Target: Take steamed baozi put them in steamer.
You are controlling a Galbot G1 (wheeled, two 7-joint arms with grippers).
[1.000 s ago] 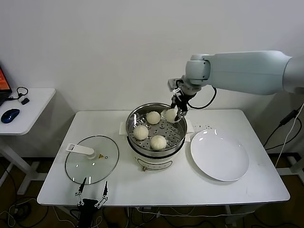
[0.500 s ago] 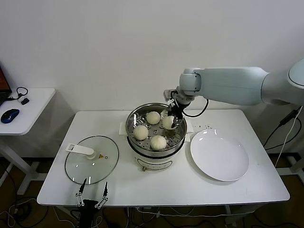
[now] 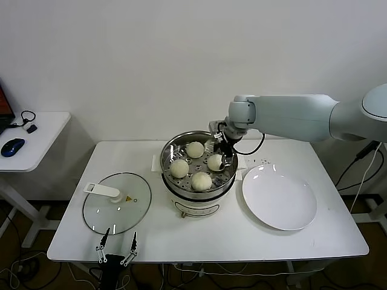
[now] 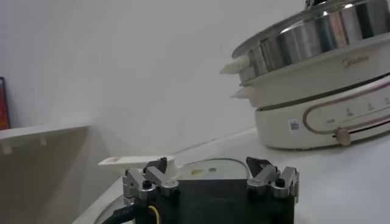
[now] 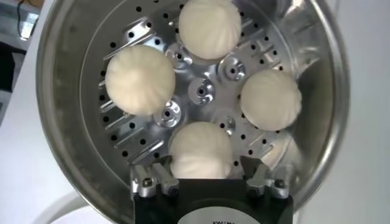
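Since a second ago the right arm has come down from above the far right rim into the steamer, and the bun it carried now sits on the perforated tray; the right pincer has spread its fingers, which stand apart on either side of that bun without clamping it, as the right wrist view shows with the bun lying free between the two fingertips. Four steamed baozi are now in the steamer, all on the tray and none touching another: one at the far side, one at the left, one at the near side, and the newly set one at the right, just under the pincer. One steamer stands at the middle of the white worktop, a shiny steel pot on a white base. One white plate lies to its right, near but apart from it. One round glass lid with a white handle lies flat to the steamer's left. The left pincer hangs at the near edge of the worktop, just before the lid, with its fingers open and holding nothing. One small side table stands at the far left with a blue mouse on it.
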